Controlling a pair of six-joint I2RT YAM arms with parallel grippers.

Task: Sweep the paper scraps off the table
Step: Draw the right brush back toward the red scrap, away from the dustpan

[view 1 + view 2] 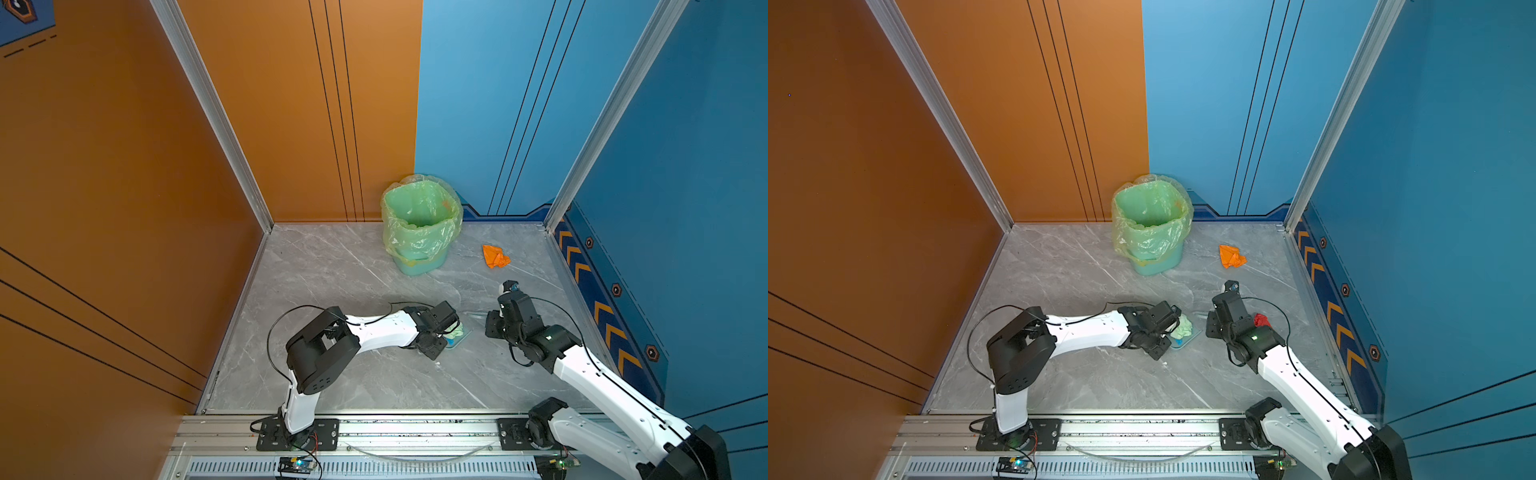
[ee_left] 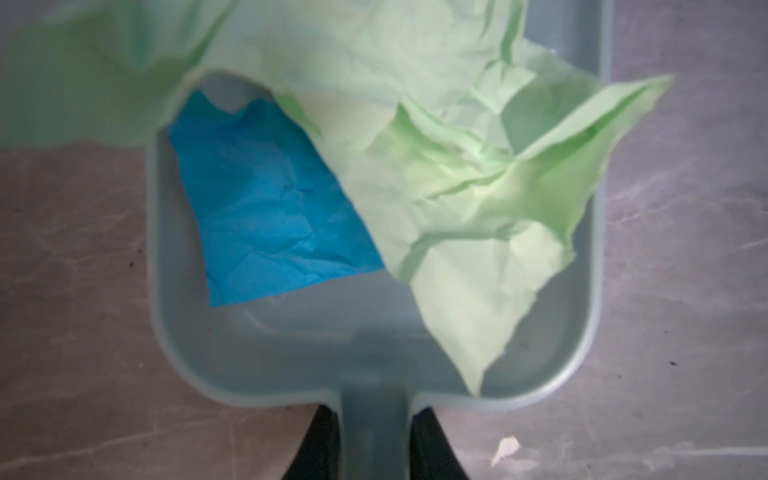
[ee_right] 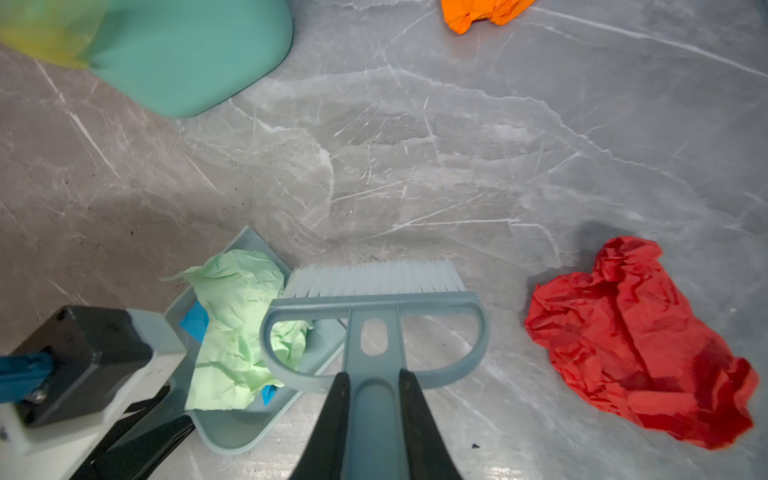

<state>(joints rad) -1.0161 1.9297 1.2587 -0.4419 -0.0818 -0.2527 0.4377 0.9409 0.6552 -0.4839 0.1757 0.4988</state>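
Observation:
My left gripper (image 2: 376, 440) is shut on the handle of a grey-blue dustpan (image 2: 332, 353) lying flat on the table (image 1: 353, 270). In the pan lie two paper scraps, a pale green wad (image 2: 436, 166) over a bright blue one (image 2: 266, 208). My right gripper (image 3: 374, 399) is shut on the handle of a white-bristled brush (image 3: 374, 307), whose bristles hang above the table at the pan's open edge. A red wad (image 3: 636, 340) lies on the table beside the brush, apart from it. An orange wad (image 1: 495, 256) lies farther back, right of the bin.
A green bin (image 1: 419, 224) with a translucent liner stands at the back middle of the table. Aluminium rails and the orange and blue walls close in the left, back and right sides. A tiny white fleck (image 2: 505, 449) lies by the pan's handle.

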